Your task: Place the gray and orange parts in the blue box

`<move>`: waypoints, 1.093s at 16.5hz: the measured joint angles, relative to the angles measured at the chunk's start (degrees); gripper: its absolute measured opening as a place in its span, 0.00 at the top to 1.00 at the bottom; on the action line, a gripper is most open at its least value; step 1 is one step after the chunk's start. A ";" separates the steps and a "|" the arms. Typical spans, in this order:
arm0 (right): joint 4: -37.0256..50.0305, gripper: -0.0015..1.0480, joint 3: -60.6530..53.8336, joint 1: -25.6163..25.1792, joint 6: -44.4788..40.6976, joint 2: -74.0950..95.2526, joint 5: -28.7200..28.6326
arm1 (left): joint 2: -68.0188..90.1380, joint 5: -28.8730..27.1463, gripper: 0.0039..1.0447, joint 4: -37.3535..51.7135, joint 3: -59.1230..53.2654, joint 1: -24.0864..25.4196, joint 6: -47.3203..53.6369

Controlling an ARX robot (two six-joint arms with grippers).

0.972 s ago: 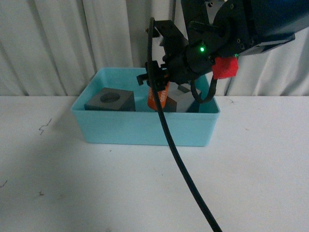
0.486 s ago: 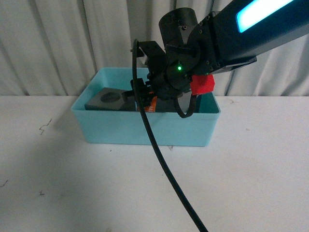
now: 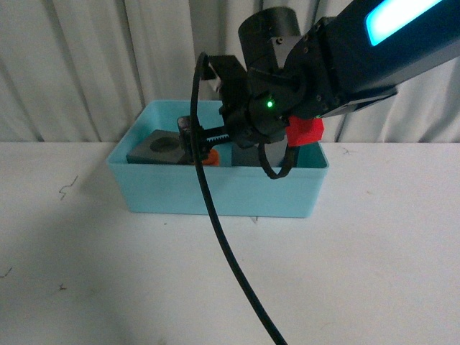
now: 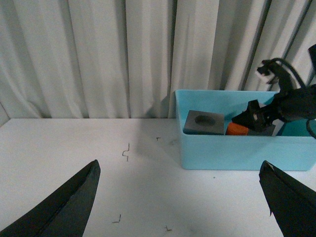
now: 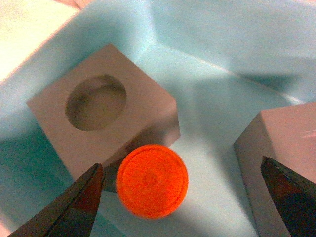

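Observation:
The blue box [image 3: 215, 190] stands at the back of the white table. Inside it a gray cube with a round recess [image 5: 103, 113] sits at the left end [image 3: 162, 147]. The orange cylinder [image 5: 153, 181] stands upright on the box floor beside that cube, free of both fingers. A second gray cube [image 5: 291, 148] lies on its other side. My right gripper [image 5: 181, 165] hangs open directly above the cylinder, at about the height of the box's rim. My left gripper [image 4: 180, 165] is open and empty over the table, short of the box [image 4: 237, 150].
A black cable [image 3: 215, 237] droops from the right arm across the front of the box to the table's near edge. White curtains hang close behind the box. Small dark marks [image 4: 126, 152] dot the table.
The right gripper moved left and down into the box with the orange cylinder, then opened. The cylinder now stands on the box floor by itself.

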 joint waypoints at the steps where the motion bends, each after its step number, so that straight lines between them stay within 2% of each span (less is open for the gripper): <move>1: 3.54 0.06 -5.05 -0.46 0.13 -5.20 0.26 | 0.00 -0.02 0.06 0.02 0.00 0.00 0.00; 4: 14.95 0.06 -25.16 -5.29 0.13 -29.35 1.07 | 0.00 0.00 0.06 0.00 0.00 0.00 0.02; 6: 15.93 0.06 -42.86 -11.65 -0.13 -47.67 4.96 | 0.00 0.00 0.06 0.00 0.00 0.00 0.02; 9: 5.40 0.06 -70.44 -22.25 2.19 -75.62 11.78 | 0.00 0.00 0.06 0.02 0.00 0.00 0.00; 10: 0.83 0.06 -76.85 -23.67 4.63 -84.80 15.67 | 0.00 0.00 0.06 0.02 0.00 0.00 0.00; 11: -6.12 0.06 -83.60 -22.14 9.01 -95.08 20.33 | 0.00 0.00 0.06 0.00 0.00 0.00 0.02; 12: -13.29 0.06 -88.83 -17.66 12.02 -102.38 24.04 | 0.00 0.00 0.06 0.02 0.00 0.00 0.02; 13: -17.62 0.06 -92.00 -15.17 13.94 -106.31 24.68 | 0.00 0.00 0.06 0.00 0.00 0.00 0.00; 14: -13.84 0.07 -92.02 -15.74 14.58 -106.44 25.49 | 0.00 0.00 0.06 0.02 0.00 0.00 0.02; 15: 4.00 0.17 -97.57 -17.94 11.41 -110.16 20.31 | 0.00 0.04 0.06 -0.02 0.00 0.00 0.02; 16: 14.32 0.30 -102.90 -18.86 6.67 -114.49 17.33 | 0.00 -0.04 0.06 -0.04 0.00 0.00 0.00; 17: 20.52 0.42 -102.77 -23.56 3.80 -115.69 12.07 | 0.00 0.07 0.06 0.02 0.00 0.00 0.02; 18: 18.47 0.52 -102.75 -25.77 2.80 -118.75 11.45 | 0.00 -0.09 0.06 0.04 0.00 -0.04 0.00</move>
